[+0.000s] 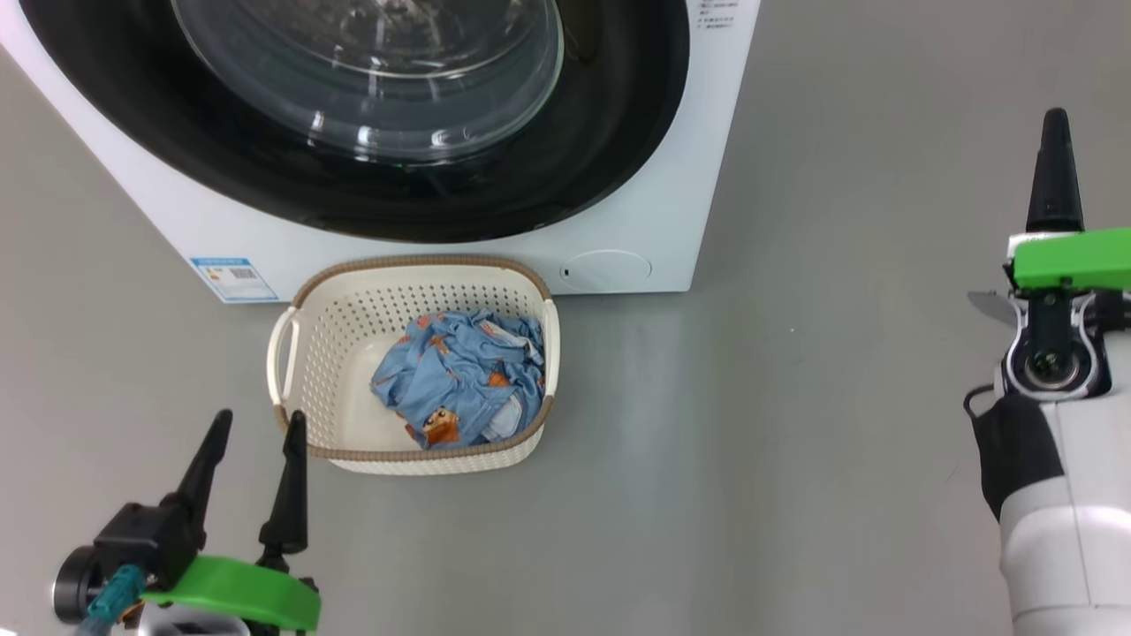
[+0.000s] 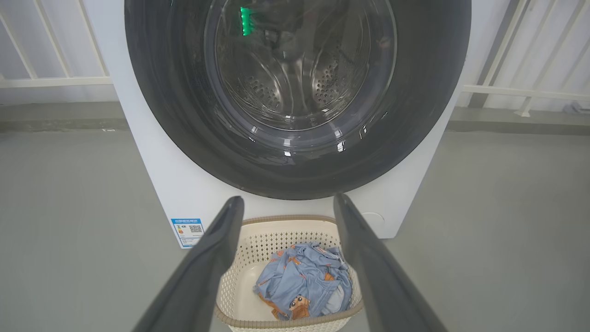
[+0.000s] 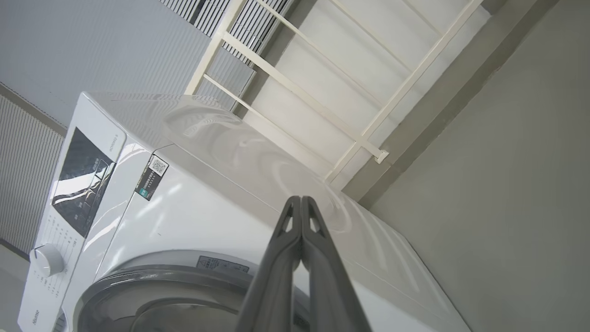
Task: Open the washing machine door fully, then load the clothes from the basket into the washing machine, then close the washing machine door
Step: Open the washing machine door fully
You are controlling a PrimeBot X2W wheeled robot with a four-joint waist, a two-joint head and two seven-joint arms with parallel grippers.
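My left hand [image 1: 261,417] hangs low with its two fingers spread wide and nothing between them. Just ahead of it and a little to its right sits the basket [image 1: 353,318] on the floor [image 1: 795,397], and the clothes [image 1: 459,375] lie bunched in the basket's right half. In my left wrist view the same hand [image 2: 289,198] frames the basket [image 2: 258,230] and the clothes [image 2: 304,276] between its fingers.

Beyond the basket, touching it or nearly so, stands the washing machine [image 1: 636,221]. The washing machine door [image 1: 265,168] looks shut against the front, so I judge that opening it comes first.

Far off to the right, my right hand [image 1: 1054,119] is raised with its fingers pressed together, holding nothing. In its own wrist view the right hand [image 3: 300,198] points past the machine's top corner [image 3: 193,198], well clear of the door [image 3: 138,281].

What worries me:
- The door's black ring is glossy, and I see no handle or catch. Pressed-together fingers could skate off the ring instead of hooking its edge.
- I cannot tell which side the door hinges on, so pulling from the wrong side would strain against the hinge.
- My left hand sits so near the basket that a careless reach could nudge it or tip the clothes out.
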